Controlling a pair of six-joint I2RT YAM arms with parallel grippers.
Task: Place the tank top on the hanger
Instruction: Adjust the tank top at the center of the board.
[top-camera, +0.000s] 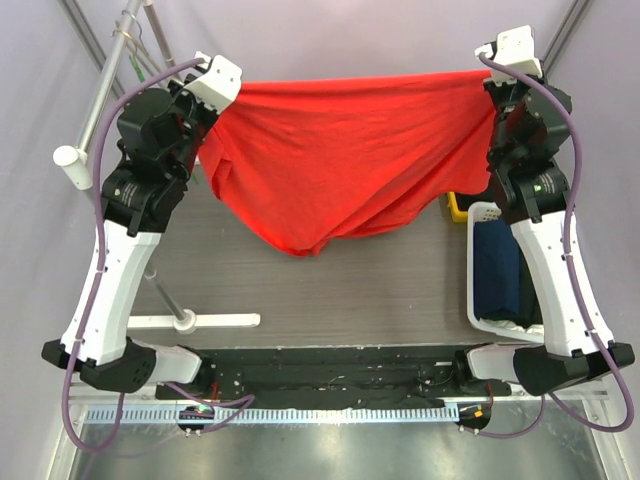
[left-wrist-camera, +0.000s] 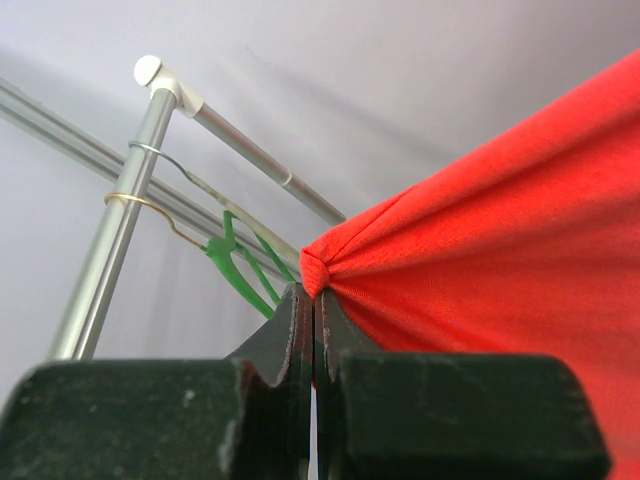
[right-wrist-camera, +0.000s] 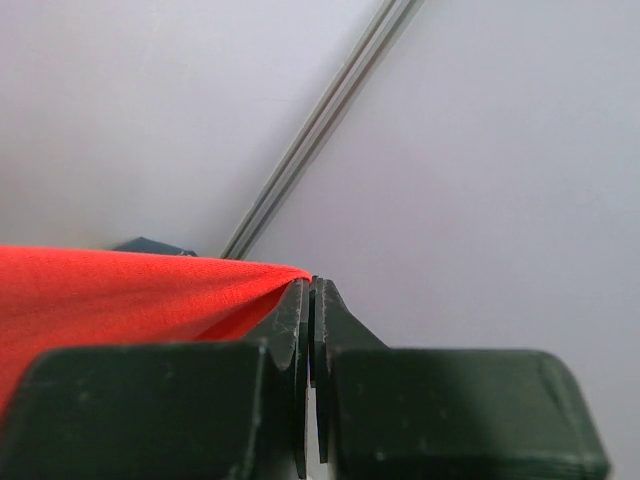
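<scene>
Two arms hold the tank top (top-camera: 340, 150) stretched in the air over the far half of the table (top-camera: 330, 290). Its top edge is near taut btwn them, and the middle sags to a point toward the table. The table is dark, wood-grain. The L arm (top-camera: 110, 270) reaches up at far L, the R arm (top-camera: 545, 250) at far R.

A metal-tube rack (top-camera: 100, 120) stands at far L, just beside the L arm. A white bar (top-camera: 215, 320) lies on the table near that arm's base. At the R edge sits a white basket (top-camera: 480, 215) w/ dark blue clothes (top-camera: 495, 270) inside, partly hidden by the R arm. Sth yellow (top-camera: 456, 205) shows just behind it, under the top's R hem.

The green hanger (left-wrist-camera: 240, 272) hangs on the rack pole by a gold wire hook, near the L jaws & apart from the top. A silver hook (left-wrist-camera: 165, 155) sits above it on the same pole.

L jaws: pressed fully together, pinching a bunched corner of the top at the tips. R jaws: likewise closed tight, the top's other corner nipped btwn the tips.
</scene>
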